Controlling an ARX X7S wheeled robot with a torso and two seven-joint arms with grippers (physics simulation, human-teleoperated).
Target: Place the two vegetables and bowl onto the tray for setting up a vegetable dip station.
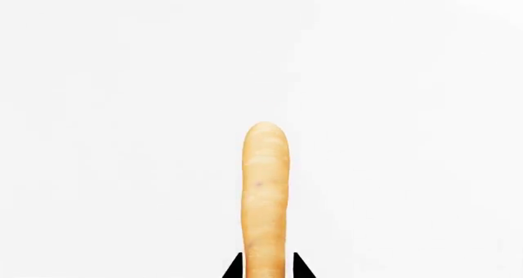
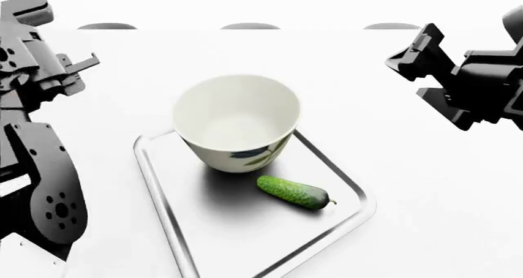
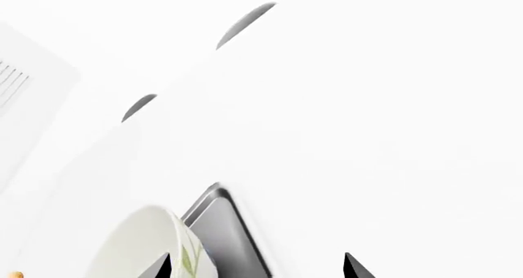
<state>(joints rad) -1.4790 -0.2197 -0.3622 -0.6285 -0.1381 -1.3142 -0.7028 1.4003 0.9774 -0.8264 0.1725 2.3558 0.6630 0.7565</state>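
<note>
The cream-white bowl [image 2: 236, 122] with a leaf pattern stands upright at the far end of the silver tray [image 2: 163, 217]. The dark-green cucumber [image 2: 293, 191] lies on the tray just in front of the bowl. The orange carrot [image 1: 266, 192] shows in the left wrist view between the tips of my left gripper [image 1: 267, 267], which is shut on it. The left arm hides the carrot in the head view. My right gripper [image 3: 257, 269] is open and empty; it hangs right of the bowl [image 3: 139, 247], above the bare table.
The white table [image 2: 425, 186] spreads all round the tray. Three dark rounded shapes [image 2: 249, 26] line its far edge. My left arm [image 2: 37, 180] fills the left side of the head view, and my right arm [image 2: 474, 82] its upper right.
</note>
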